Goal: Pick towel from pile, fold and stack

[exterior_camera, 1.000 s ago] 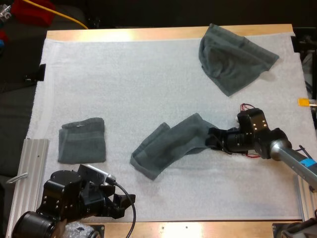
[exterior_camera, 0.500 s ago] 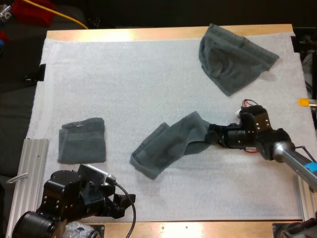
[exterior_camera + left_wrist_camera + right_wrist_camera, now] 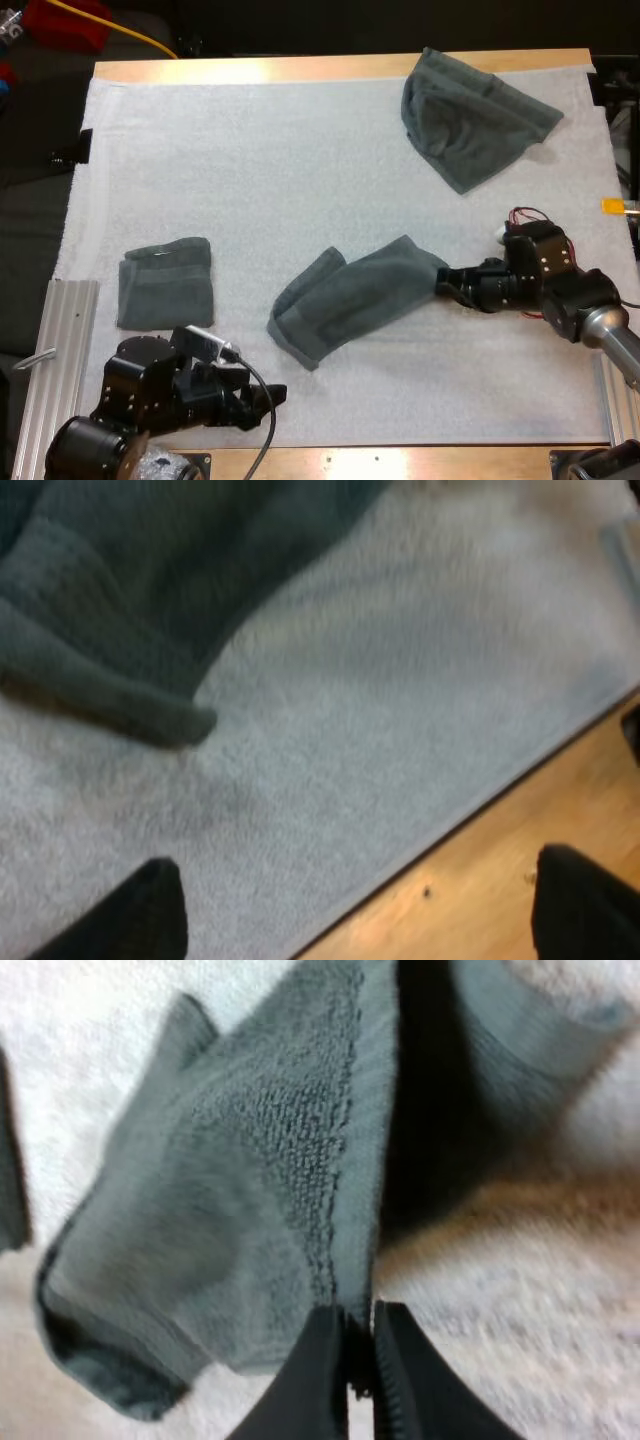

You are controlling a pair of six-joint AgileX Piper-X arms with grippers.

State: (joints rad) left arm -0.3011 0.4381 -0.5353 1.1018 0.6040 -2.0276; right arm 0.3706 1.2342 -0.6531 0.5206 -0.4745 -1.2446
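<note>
High view: a long towel (image 3: 350, 300), dark grey-green, is laid slantwise on the white mat (image 3: 250, 170), just toward 6 o'clock from the mat's middle, with its axis run from 8 o'clock to 2 o'clock. A doubled-over layer is seen at its 8 o'clock end. The right gripper (image 3: 448, 284) is set at the towel's 2 o'clock tip, its arm brought in from 4 o'clock. In the right wrist view its fingers (image 3: 312, 1380) are clenched on the towel's hemmed edge, the cloth pinched from both sides with barely a slit between them. The left gripper (image 3: 262, 398) is held high at 7 o'clock of the mat, near the mat's near edge, close to the long towel's 8 o'clock end but apart from it. In the left wrist view its fingers (image 3: 140, 915) are spread wide, released, nothing gripped. The mat's border and the wooden table (image 3: 500, 880) are seen under them, and the towel's thick corner lies ahead, clear of both fingers. A folded towel (image 3: 165, 282) is squared up at 8 o'clock of the mat, well apart from the long towel. A crumpled towel (image 3: 470, 115) is left at 1 o'clock by the mat's far edge, well apart from both grippers.
</note>
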